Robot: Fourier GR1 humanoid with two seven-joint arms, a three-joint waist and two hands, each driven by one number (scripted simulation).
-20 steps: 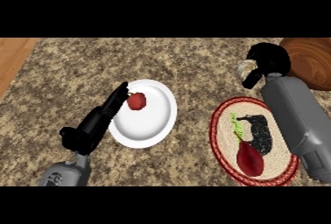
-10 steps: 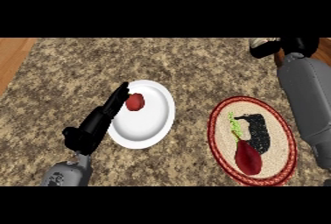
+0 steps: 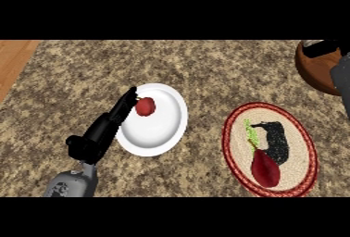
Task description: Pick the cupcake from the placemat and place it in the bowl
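Plate [image 3: 160,132] left of placemat [image 3: 301,152]

A speckled stone counter [image 3: 205,69] carries a white plate [image 3: 167,125] with a red fruit [image 3: 145,106] on its upper left part. The left hand [image 3: 103,132] lies across the plate's left rim, fingers straight, tips beside the fruit. To the right sits a red-rimmed woven placemat [image 3: 301,139] bearing dark, red and green shapes. A brown bowl [image 3: 315,69] shows at the upper right edge, with part of a black hand and grey forearm over it.

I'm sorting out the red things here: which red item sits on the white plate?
The small round red item lies on the white plate, beside the left hand. The longer dark-red one lies on the red-rimmed placemat.
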